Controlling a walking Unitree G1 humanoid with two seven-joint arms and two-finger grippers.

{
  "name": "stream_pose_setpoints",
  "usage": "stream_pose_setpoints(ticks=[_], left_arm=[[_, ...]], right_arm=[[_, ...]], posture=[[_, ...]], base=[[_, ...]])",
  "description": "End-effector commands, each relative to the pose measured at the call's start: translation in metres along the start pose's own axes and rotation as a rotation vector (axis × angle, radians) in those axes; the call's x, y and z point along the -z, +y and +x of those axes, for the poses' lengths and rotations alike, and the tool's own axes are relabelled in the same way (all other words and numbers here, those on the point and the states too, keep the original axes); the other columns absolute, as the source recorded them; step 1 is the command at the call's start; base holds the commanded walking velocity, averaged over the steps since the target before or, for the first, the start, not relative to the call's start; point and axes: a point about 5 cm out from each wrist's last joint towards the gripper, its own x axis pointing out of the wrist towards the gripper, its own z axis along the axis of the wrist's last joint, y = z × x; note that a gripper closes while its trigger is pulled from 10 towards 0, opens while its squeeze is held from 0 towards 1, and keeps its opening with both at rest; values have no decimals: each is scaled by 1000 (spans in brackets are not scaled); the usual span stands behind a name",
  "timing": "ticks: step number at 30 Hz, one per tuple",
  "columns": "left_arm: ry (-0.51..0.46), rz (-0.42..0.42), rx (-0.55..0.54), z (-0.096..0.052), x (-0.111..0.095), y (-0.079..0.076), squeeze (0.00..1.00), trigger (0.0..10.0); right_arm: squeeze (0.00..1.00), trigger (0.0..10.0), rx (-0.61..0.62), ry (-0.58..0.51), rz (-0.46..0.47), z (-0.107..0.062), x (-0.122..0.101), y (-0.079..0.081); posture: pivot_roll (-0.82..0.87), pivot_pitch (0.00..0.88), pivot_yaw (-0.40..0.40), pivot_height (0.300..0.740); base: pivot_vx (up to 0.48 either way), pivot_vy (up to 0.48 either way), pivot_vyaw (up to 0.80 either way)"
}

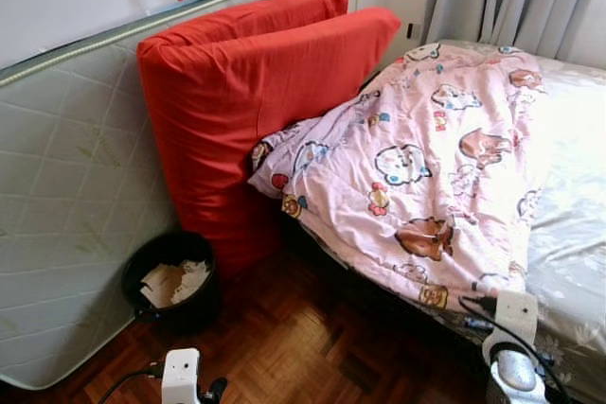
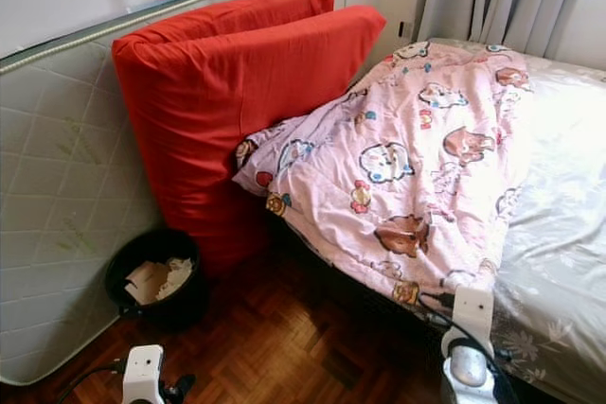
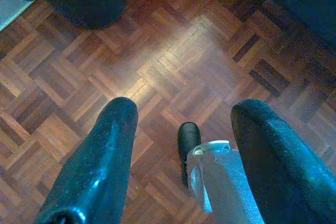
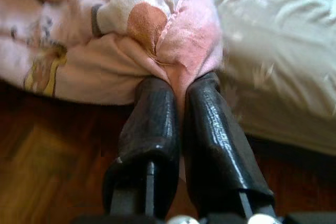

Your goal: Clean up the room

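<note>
The right gripper [image 4: 178, 85] has its fingers [image 4: 152, 124] pressed together, pinching a fold at the near edge of the pink cartoon-print blanket [image 1: 426, 158]. From the head camera that pinch sits at about 4 o'clock, right where the blanket hangs over the bed's [image 1: 568, 234] near side. The blanket lies bunched across the bed, its far corner draped toward the folded red cushion [image 1: 246, 101] at 11 o'clock, which stands on edge against an upright mattress [image 1: 66, 196] along the wall at 9 o'clock. A grey sheet covers the bed beyond the blanket's edge at 3 o'clock.

The left gripper [image 3: 181, 129] hangs low at 7 o'clock with its fingers [image 3: 100, 161] spread wide over the parquet floor [image 1: 303, 338]. A black bin [image 1: 170, 281] holding crumpled paper stands at 8 o'clock, just beside the mattress and the cushion. Open floor runs between bin and bed edge, a fairly narrow strip toward 6 o'clock.
</note>
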Motion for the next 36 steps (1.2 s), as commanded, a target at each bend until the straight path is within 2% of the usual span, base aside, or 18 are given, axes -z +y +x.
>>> stream_pose_setpoints(ticks=[1, 2, 5, 11, 14, 24, 25, 26, 27, 36], left_arm=[[17, 23, -18, -1, 2, 6, 0, 10000], [15, 28, -18, -1, 1, 7, 0, 10000], [13, 25, -22, -1, 1, 8, 0, 10000], [7, 31, -28, -1, -2, 11, 0, 10000], [4, 34, -27, -1, -2, 11, 0, 10000], [-9, 38, -22, 0, -4, 9, 0, 10000], [-12, 38, -22, 0, -5, 9, 0, 10000], [-12, 38, -22, 0, -5, 9, 0, 10000], [-15, 38, -22, 0, -6, 9, 0, 10000], [-34, 38, -19, 1, -10, 8, 0, 10000]], right_arm=[[0, 10000, -20, 82, -33, -5, 18, 1], [0, 10000, -13, 120, -48, -7, 27, -2], [0, 10000, -7, 136, -42, -9, 32, -4], [0, 10000, 61, 228, -7, -14, 51, -20], [0, 10000, 49, 236, -36, -15, 53, -21], [0, 10000, 41, 252, -37, -15, 55, -19], [671, 10000, 38, 252, -32, -15, 55, -19], [671, 10000, 38, 252, -32, -15, 55, -19], [1000, 10000, 41, 253, -36, -15, 55, -19], [1000, 10000, 112, 296, -58, -18, 62, -27]], posture=[[19, 0, 54, 740], [19, 0, 54, 740], [23, 0, 54, 740], [17, 0, 60, 740], [16, 0, 62, 740], [18, 0, 60, 740], [22, 0, 58, 740], [22, 0, 58, 740], [22, 0, 58, 740], [24, 0, 57, 740]], base=[[0, 0, 0], [0, 0, 0], [0, 0, 0], [0, 0, 0], [0, 0, 0], [0, 0, 0], [0, 0, 0], [0, 0, 0], [0, 0, 0], [0, 0, 0]])
